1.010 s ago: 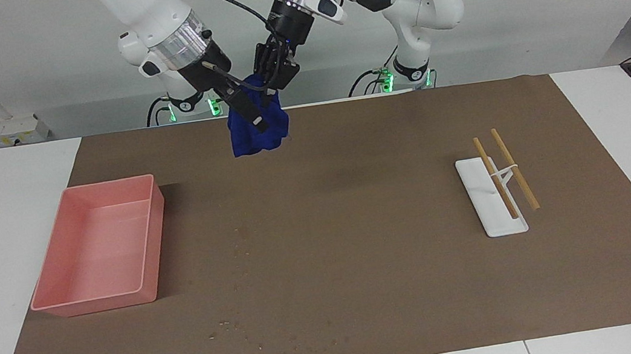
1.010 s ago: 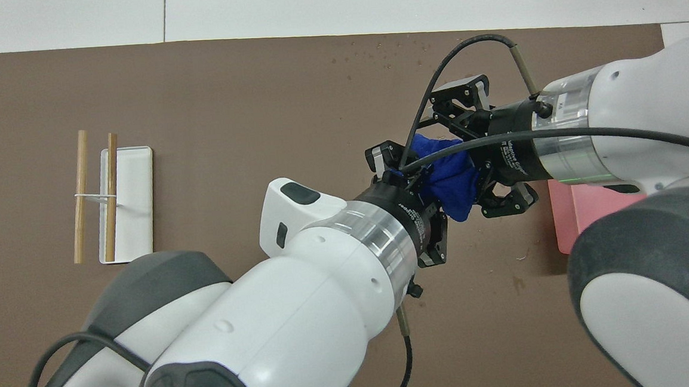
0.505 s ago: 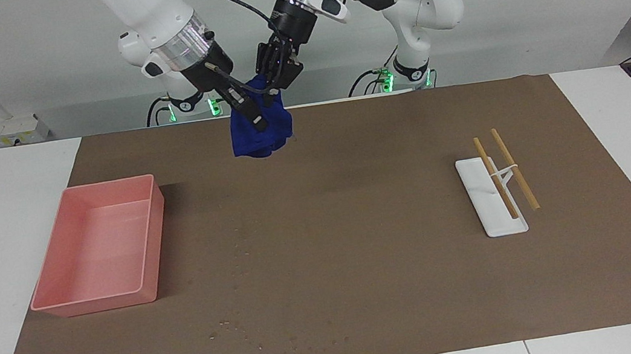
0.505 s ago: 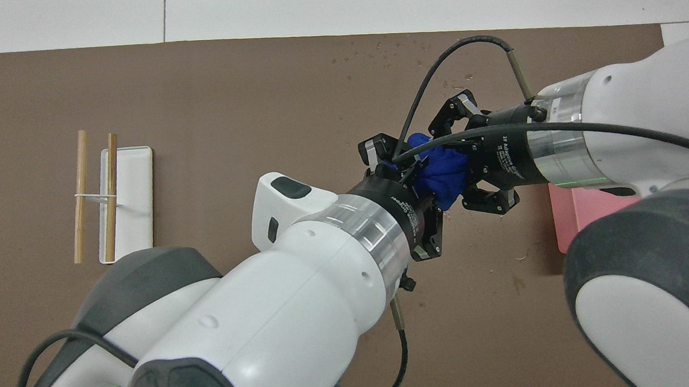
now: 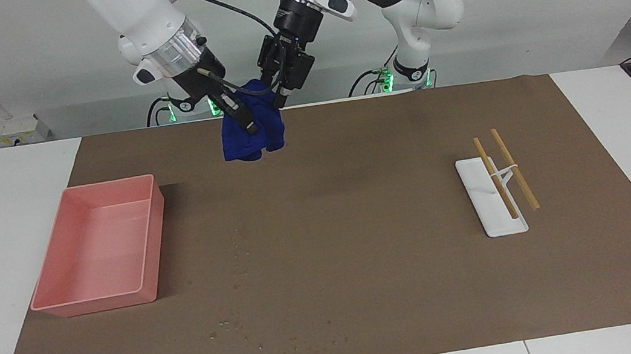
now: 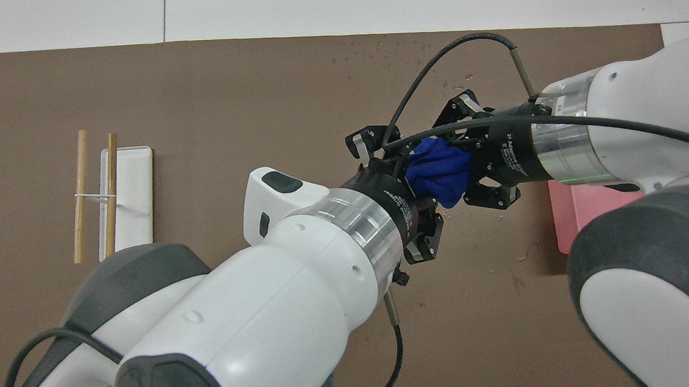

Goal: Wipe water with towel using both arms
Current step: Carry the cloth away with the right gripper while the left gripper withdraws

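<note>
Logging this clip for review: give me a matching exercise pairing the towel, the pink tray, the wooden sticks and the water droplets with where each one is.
Things:
1. towel
2. pink tray
3. wooden sticks
4. water droplets

Places:
A. scattered on the brown mat, farthest from the robots
B. toward the left arm's end of the table, across a white holder
C. hanging in the air between the left gripper and the right gripper
D. toward the right arm's end of the table

Pairs: 1-C, 2-D, 3-B, 4-A
</note>
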`<state>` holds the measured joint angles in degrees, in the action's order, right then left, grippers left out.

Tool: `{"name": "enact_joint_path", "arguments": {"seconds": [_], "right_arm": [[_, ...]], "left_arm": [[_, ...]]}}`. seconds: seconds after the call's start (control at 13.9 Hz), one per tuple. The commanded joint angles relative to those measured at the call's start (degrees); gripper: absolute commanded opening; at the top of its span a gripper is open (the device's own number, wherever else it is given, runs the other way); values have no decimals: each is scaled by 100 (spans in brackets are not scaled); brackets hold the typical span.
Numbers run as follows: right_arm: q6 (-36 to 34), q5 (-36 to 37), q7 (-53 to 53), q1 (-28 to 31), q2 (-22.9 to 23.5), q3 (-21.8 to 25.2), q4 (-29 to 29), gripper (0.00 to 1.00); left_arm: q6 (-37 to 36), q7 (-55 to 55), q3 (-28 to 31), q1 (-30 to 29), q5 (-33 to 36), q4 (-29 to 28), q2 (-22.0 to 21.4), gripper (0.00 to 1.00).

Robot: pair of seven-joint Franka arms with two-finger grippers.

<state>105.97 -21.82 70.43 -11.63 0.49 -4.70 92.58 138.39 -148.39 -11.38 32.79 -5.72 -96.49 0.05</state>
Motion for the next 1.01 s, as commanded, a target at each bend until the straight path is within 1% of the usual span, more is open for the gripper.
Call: {"name": "enact_joint_path", "arguments": {"seconds": [0.0, 0.14, 0.29, 0.36, 0.5, 0.58, 0.72, 0.79, 0.94], "right_arm": [[326, -33, -599, 231, 91, -22, 111, 0], [922, 107, -767, 372, 380, -22, 112, 0], [1703, 213, -968, 503, 792, -22, 68, 0], [1959, 275, -1143, 556, 1038, -22, -37, 0], [2513, 573, -1801, 609, 1775, -22, -423, 0], [2725, 618, -2039, 670, 2188, -13, -738, 0], [2998, 662, -2330, 723, 2962, -4, -1546, 0], [3295, 732, -2549, 741, 3279, -4, -1819, 0], [3875, 776, -3180, 890, 3798, -4, -2049, 0]], "left_arm": [[-740, -84, 21, -465, 124, 52, -111, 100], [-1400, 247, 13, -922, 115, -27, -216, 100], [-1971, 1054, 30, -1221, 72, -54, -260, 100], [-2104, 1345, 30, -1388, 45, -54, -278, 100], [-2412, 1724, 30, -1661, 45, -115, -339, 100], [-2579, 2031, 39, -1819, 45, -150, -374, 100], [-2948, 2856, 39, -2091, 45, -168, -427, 100], [-3141, 3330, 39, -2276, 45, -177, -453, 100], [-3458, 4095, 39, -2549, 45, -177, -462, 100]]}}
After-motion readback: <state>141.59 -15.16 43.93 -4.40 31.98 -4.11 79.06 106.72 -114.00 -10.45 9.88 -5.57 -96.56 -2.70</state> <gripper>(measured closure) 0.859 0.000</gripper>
